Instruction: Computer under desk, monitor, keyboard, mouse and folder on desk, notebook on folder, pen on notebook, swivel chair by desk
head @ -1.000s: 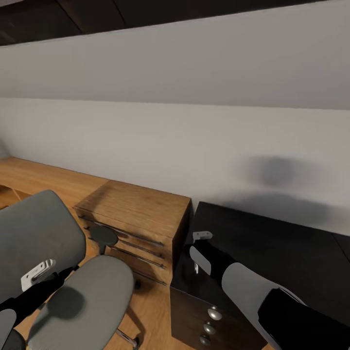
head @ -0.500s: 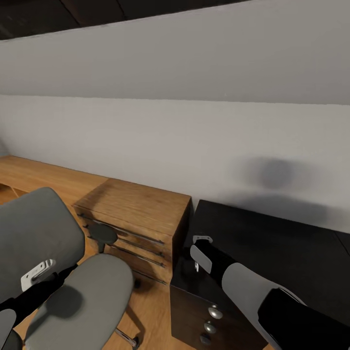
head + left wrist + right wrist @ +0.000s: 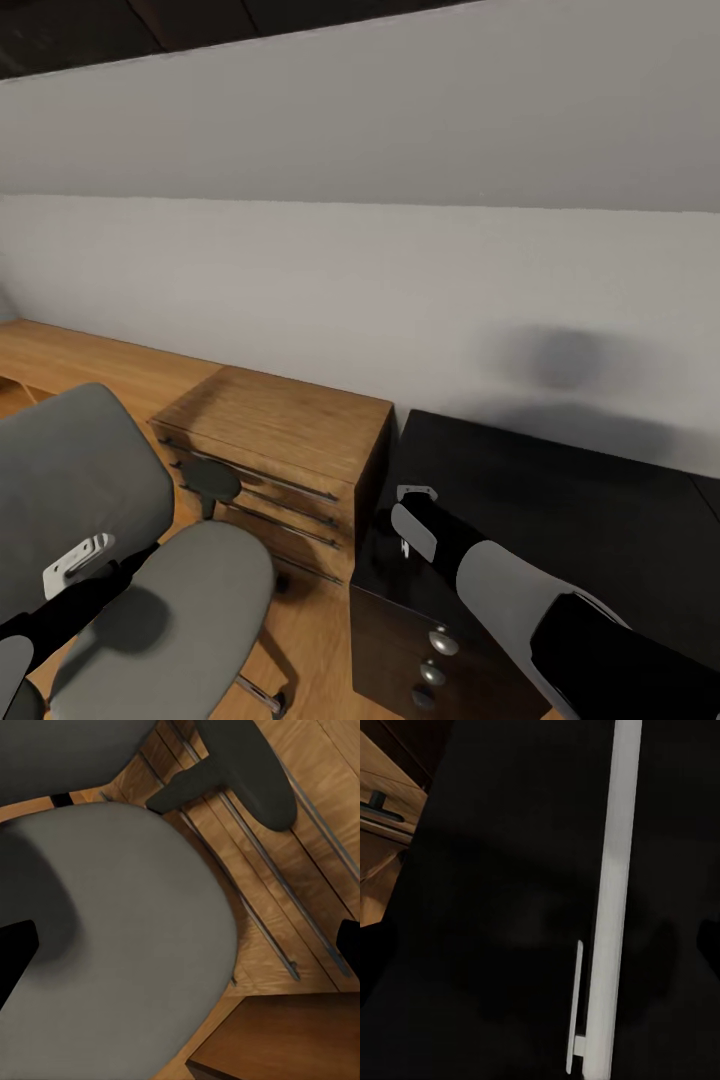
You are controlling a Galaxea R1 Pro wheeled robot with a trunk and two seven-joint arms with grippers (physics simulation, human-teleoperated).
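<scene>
Right gripper: we see our right gripper [image 3: 404,519] low over the near left corner of the black table [image 3: 560,500]; in the right wrist view a thin white pen [image 3: 613,900] runs lengthwise against the dark top, but we cannot tell whether the fingers are closed on it.
Left gripper: our left gripper [image 3: 75,565] hangs above the grey seat of the swivel chair [image 3: 150,610], holding nothing; its dark fingertips [image 3: 15,956] sit at opposite edges of the left wrist view, spread wide.
Swivel chair: it stands on the wooden floor [image 3: 80,360], left of the table and just in front of the light wooden drawer cabinet [image 3: 285,450].
Table: three round silver knobs [image 3: 432,672] show on its near drawer front.
Wall: a plain pale wall [image 3: 360,270] rises behind everything.
</scene>
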